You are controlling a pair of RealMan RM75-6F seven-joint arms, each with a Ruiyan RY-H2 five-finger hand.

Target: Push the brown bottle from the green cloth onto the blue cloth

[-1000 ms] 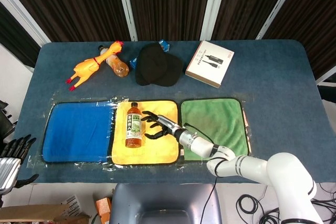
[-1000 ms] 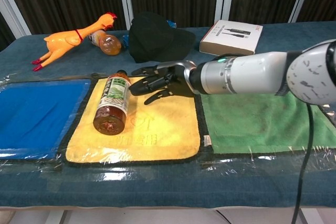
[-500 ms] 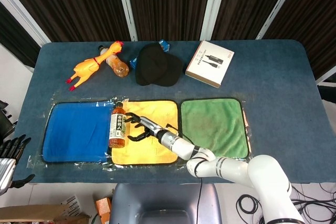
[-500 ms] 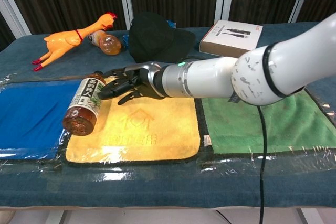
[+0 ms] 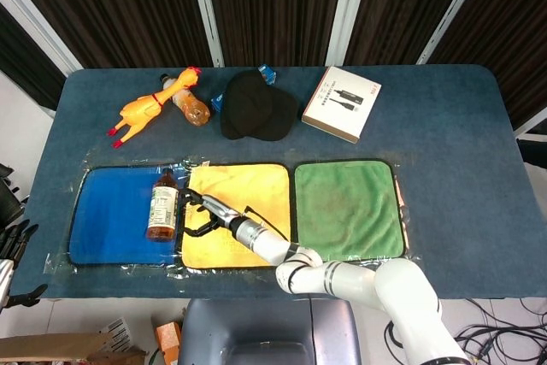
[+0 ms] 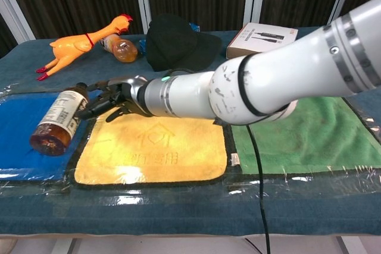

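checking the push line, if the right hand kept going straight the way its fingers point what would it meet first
The brown bottle, lying on the blue cloth right at the right hand fingertips; whether they touch it is unclear.

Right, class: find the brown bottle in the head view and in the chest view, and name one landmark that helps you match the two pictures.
Head view: the brown bottle lies left of centre, on the right edge of the blue cloth.
Chest view: the brown bottle lies at the far left, on the blue cloth.
Shared landmark: the yellow cloth just right of the bottle in both views.
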